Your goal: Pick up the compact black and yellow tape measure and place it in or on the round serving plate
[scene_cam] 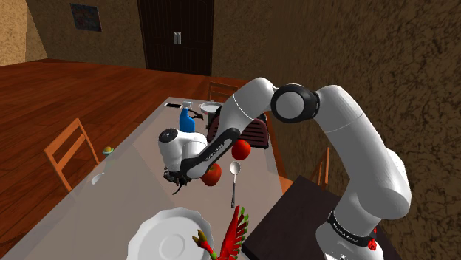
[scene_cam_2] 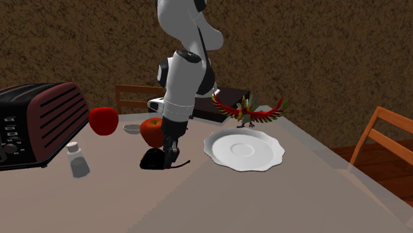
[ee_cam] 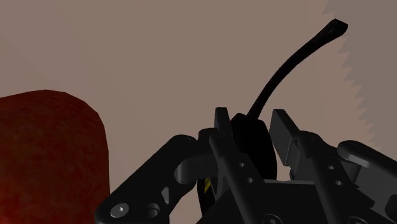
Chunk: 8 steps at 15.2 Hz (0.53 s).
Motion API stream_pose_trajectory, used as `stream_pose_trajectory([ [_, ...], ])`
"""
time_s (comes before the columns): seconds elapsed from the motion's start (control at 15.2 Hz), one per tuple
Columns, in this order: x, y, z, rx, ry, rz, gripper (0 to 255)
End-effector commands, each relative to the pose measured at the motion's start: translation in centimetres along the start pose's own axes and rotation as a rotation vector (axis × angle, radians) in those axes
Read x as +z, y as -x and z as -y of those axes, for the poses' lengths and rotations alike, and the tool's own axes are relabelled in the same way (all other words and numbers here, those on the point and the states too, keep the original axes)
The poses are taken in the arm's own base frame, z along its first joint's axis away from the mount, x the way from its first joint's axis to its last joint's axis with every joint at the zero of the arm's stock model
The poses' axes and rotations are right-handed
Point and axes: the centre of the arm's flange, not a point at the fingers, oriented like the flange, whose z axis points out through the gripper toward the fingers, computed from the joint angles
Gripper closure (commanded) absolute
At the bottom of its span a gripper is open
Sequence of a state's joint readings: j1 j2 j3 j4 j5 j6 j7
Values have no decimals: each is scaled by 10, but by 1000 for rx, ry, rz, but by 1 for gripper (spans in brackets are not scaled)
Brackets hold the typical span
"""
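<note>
On open tabletop (scene_cam_2: 198,198) between apple (scene_cam_2: 151,131) and plate (scene_cam_2: 265,159) rim, jaws clasp the tape measure (scene_cam_2: 154,159).

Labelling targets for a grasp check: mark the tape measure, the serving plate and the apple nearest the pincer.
tape measure (scene_cam_2: 153,159), second exterior view, on its black body.
plate (scene_cam_2: 222,147), second exterior view, on the bare white rim.
apple (scene_cam_2: 149,132), second exterior view, on its red front.
</note>
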<state>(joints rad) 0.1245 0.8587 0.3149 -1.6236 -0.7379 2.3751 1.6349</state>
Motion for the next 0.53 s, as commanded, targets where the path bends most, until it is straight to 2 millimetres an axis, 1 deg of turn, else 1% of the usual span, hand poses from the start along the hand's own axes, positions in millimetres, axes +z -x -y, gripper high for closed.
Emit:
stream_pose_trajectory([
  [0.0,0,0,0,0,0,0,255],
  [0.26,0,0,0,0,0,0,255],
  [0.46,-15,-4,-1,0,0,0,255],
])
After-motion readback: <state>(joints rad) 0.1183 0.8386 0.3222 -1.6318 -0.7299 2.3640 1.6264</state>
